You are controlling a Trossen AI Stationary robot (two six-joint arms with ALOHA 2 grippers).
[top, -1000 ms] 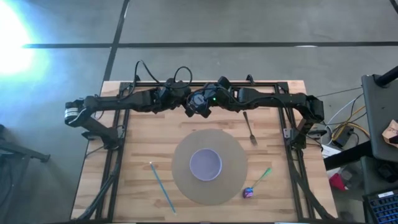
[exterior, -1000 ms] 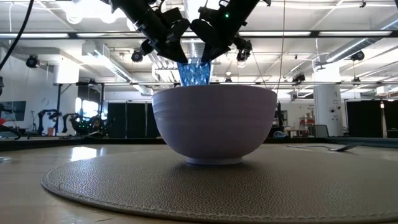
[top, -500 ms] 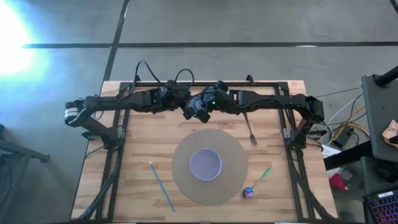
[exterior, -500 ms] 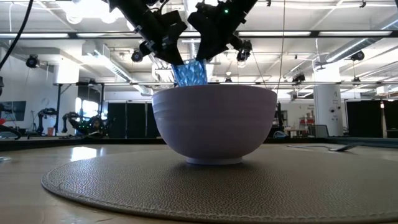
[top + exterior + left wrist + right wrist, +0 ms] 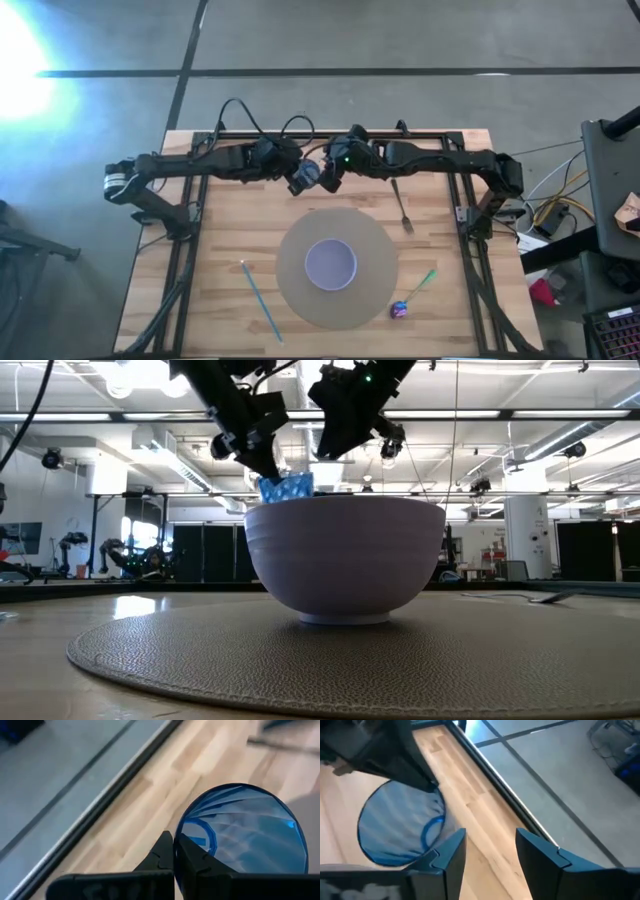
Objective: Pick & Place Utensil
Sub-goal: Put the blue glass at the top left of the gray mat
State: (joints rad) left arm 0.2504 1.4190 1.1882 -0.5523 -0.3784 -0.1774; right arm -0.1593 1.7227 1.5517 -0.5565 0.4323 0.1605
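A clear blue faceted cup [image 5: 240, 830] hangs above the table's far middle, held by my left gripper [image 5: 298, 180], which is shut on it. In the low view the cup [image 5: 285, 488] shows behind the light purple bowl [image 5: 345, 555]. My right gripper [image 5: 490, 847] stands open just right of the cup [image 5: 400, 827], touching nothing. A metal fork [image 5: 400, 203] lies flat on the wood, right of the round mat [image 5: 290, 285]. A thin blue stick [image 5: 260, 300] lies near left, and a green-handled utensil [image 5: 420, 283] near right. My left gripper pinches the cup's rim [image 5: 176, 845] between its two fingers, one finger [image 5: 200, 865] on the inner side of the wall and one [image 5: 162, 852] outside. The cup is lifted clear of the table and tilted, its mouth toward the wrist.
The bowl [image 5: 330, 263] stands at the middle of the mat. A small purple thing [image 5: 399, 310] lies at the green utensil's near end. Black frame rails [image 5: 180, 270] run along the table's left, right and far sides.
My right gripper has opened and let go of the blue cup, drawing a little away from it. My left gripper has kept its hold and carried the cup a short way toward the table's left edge and slightly down, tipping it.
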